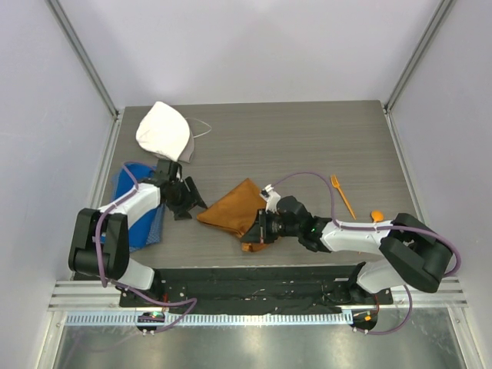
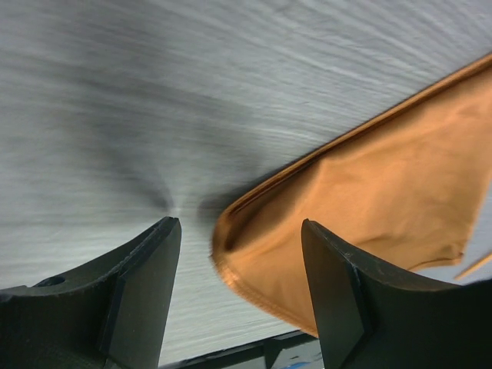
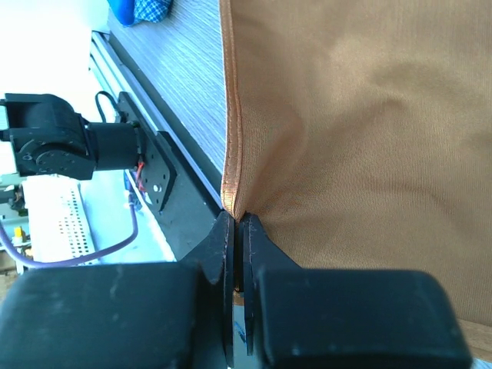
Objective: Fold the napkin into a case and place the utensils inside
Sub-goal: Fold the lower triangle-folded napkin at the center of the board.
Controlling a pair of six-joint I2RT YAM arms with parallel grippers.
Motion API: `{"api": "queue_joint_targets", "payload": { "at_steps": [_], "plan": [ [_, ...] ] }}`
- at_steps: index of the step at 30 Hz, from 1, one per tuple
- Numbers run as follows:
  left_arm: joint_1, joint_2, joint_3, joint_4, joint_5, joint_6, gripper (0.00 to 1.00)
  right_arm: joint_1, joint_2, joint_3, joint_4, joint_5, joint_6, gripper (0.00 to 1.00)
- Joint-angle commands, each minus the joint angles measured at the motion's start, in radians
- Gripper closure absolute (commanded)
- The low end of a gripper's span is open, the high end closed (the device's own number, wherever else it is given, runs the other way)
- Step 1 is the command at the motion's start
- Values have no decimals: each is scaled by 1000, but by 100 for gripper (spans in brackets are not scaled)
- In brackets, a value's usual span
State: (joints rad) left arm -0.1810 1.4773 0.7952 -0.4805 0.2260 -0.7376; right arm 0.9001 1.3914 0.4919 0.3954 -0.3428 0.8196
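- Pinching the napkin [image 3: 346, 138] hem, my right gripper [image 3: 234, 221] is clenched tight on it
- My left gripper [image 2: 238, 231] stands spread wide by the napkin's corner, holding nothing

The napkin [image 3: 369, 115] is fine-woven cloth, soft sheen, stitched hem; table [image 2: 154, 92] matt grey wood-grain; left gripper fingers [image 2: 146, 300] matt black plastic.
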Motion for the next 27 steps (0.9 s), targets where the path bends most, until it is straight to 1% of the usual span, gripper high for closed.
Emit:
{"api": "queue_joint_targets", "payload": {
  "at_steps": [1, 5, 9, 13, 18, 21, 23, 24, 25, 27],
  "plan": [
    [6, 9, -27, 144, 87, -35, 31, -18, -45, 48, 33, -38, 6, 99],
    [6, 38, -40, 174, 114, -55, 30, -32, -65, 43, 28, -45, 7, 99],
    [6, 71, -40, 178, 107, -65, 30, -43, -68, 43, 36, -56, 12, 99],
    [2, 83, -60, 253, 150, -98, 31, -44, -63, 48, 43, -62, 13, 99],
    [-25, 103, -50, 275, 142, -108, 32, -47, -69, 47, 43, -64, 12, 99],
    [-29, 129, -48, 278, 156, -108, 36, -50, -72, 42, 43, -61, 7, 99],
    [-31, 136, -48, 281, 167, -112, 43, -50, -75, 36, 40, -58, 6, 99],
    [-29, 133, -50, 283, 165, -112, 47, -50, -75, 34, 39, -58, 4, 99],
    [-29, 129, -50, 281, 165, -109, 55, -52, -80, 31, 34, -58, 1, 99],
    [-29, 104, -39, 263, 153, -102, 64, -50, -89, 16, 25, -56, -7, 99]
  ]
}}
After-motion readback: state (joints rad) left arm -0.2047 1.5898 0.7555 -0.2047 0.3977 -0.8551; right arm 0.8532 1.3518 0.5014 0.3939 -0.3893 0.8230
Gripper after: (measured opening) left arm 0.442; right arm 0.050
